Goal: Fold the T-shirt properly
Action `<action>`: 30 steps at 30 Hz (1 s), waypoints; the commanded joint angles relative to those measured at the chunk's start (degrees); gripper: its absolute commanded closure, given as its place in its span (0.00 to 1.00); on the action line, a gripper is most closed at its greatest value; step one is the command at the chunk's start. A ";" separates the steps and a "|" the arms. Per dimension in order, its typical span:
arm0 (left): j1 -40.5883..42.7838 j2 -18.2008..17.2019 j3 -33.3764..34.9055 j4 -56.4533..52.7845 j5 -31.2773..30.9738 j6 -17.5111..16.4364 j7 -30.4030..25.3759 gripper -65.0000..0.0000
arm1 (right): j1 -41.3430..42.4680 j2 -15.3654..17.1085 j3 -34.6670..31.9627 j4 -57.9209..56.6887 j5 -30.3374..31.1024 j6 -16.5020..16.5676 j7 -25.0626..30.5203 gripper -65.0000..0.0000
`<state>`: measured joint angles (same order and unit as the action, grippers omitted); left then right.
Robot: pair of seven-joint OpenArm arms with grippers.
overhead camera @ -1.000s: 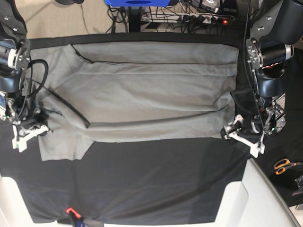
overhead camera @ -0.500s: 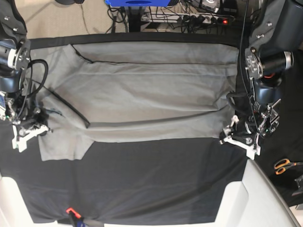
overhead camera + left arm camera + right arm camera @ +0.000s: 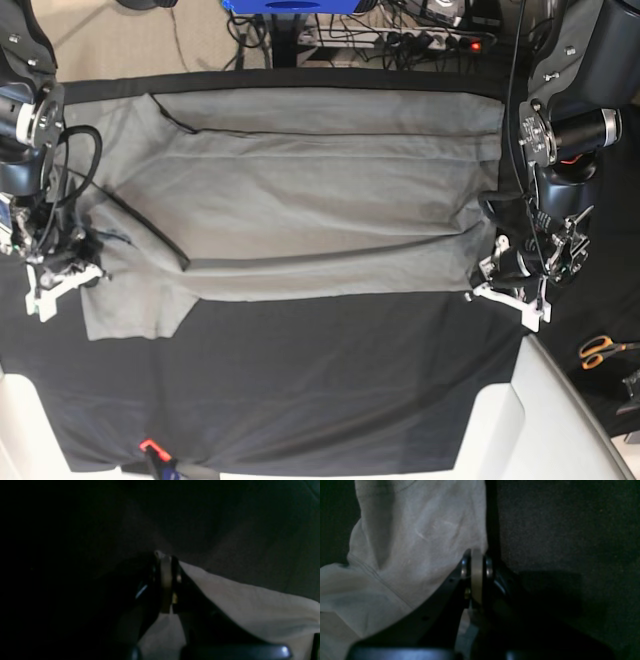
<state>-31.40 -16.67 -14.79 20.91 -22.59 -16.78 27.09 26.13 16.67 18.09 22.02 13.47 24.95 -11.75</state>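
- The T-shirt (image 3: pixel 300 215) lay spread flat on the black table cover (image 3: pixel 330 390), taking up the far half of the surface, with bare cover nearer the camera.
- Its long axis ran side to side across the base view. The hem end sat toward that view's right, and a short sleeve (image 3: pixel 135 305) stuck out toward the near edge at the left, so the neck end seemed to point left.
- Long soft creases ran along the same side-to-side line, and the far long edge looked already turned inward.
- The right gripper (image 3: pixel 476 576) sat at the shirt's left end in the base view. Its wrist camera showed the jaws pressed together with pale cloth against them, so it appeared clenched on the T-shirt near a sleeve seam.
- The left gripper (image 3: pixel 167 580) sat at the opposite end by the near corner. Its jaws were likewise closed, with pale cloth (image 3: pixel 250 605) running from between them, apparently pinching the fabric.
- Holding both ends probably kept the near edge taut for a lengthwise fold.
- Orange-handled scissors (image 3: pixel 600 350) lay apart at the right.
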 commanded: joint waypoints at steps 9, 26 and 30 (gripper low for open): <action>-0.65 -1.31 4.28 11.67 0.92 0.38 7.68 1.00 | 0.64 0.78 -0.11 7.21 -0.24 -0.11 2.12 0.99; -0.73 -1.22 4.19 21.07 0.66 0.38 12.16 1.00 | 0.73 0.87 -0.28 14.68 -0.42 -0.03 2.30 0.99; -0.47 -1.22 4.19 23.71 0.57 0.38 12.34 1.00 | 0.73 0.87 -0.28 16.53 -0.42 -0.03 2.30 0.99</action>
<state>-29.98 -17.15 -10.41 43.40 -21.39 -16.34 40.36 25.06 16.36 17.72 37.39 12.51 24.71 -11.11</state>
